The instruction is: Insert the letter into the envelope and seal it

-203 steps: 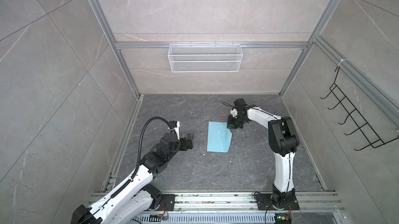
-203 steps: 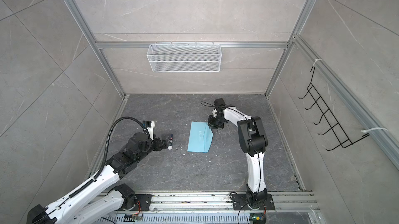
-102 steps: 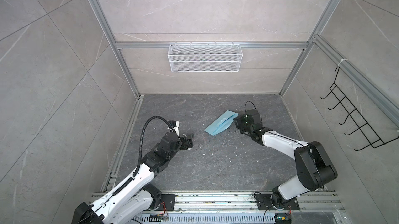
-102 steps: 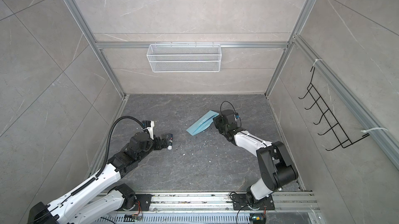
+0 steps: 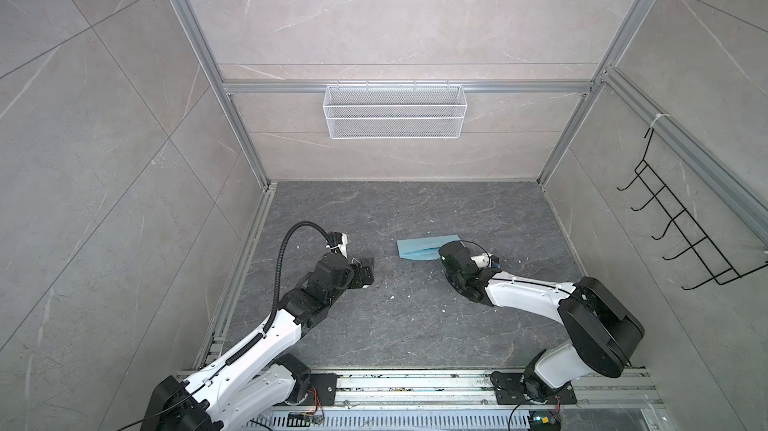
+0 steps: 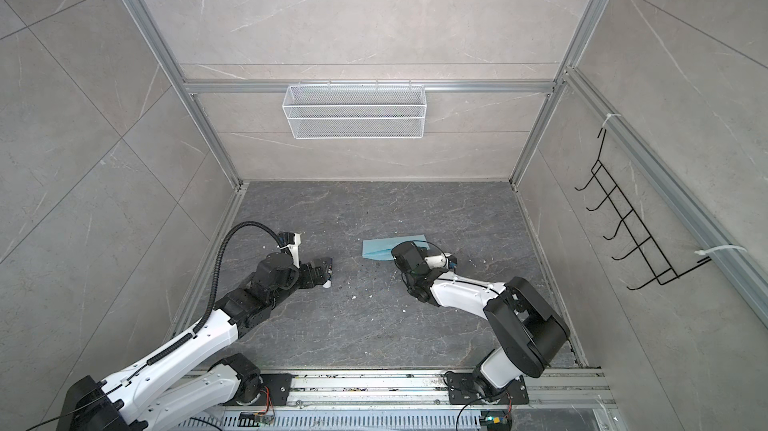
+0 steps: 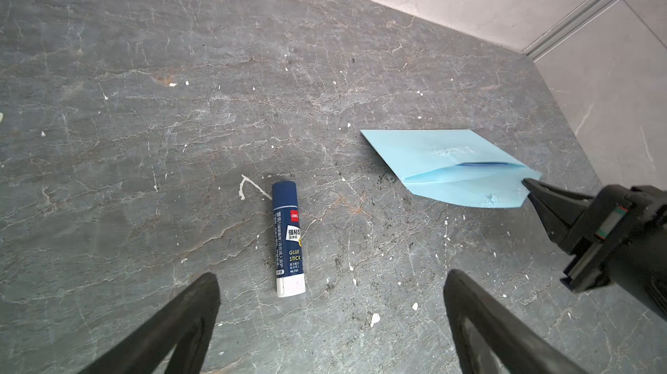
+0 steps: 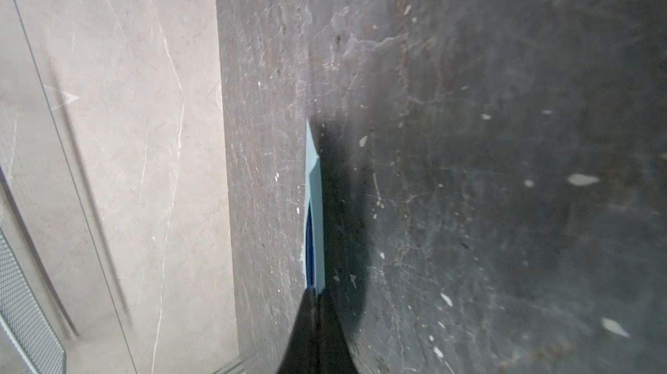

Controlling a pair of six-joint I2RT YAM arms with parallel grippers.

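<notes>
Right claw (image 8: 315, 294) fully closed, pinching an end corner of the envelope (image 7: 444, 163). The envelope is held up off the surface (image 7: 144, 101), flap open and mouth gaping. The letter (image 7: 483, 164) shows as a dark blue edge inside. Left claw (image 7: 332, 274) spread wide, empty, over the glue stick (image 7: 287, 231), well apart from the envelope. Risks as I see them: the corner-only grip could tear or slip on a pull, and with the flap looking unbonded, tilting may let the letter slide out.
</notes>
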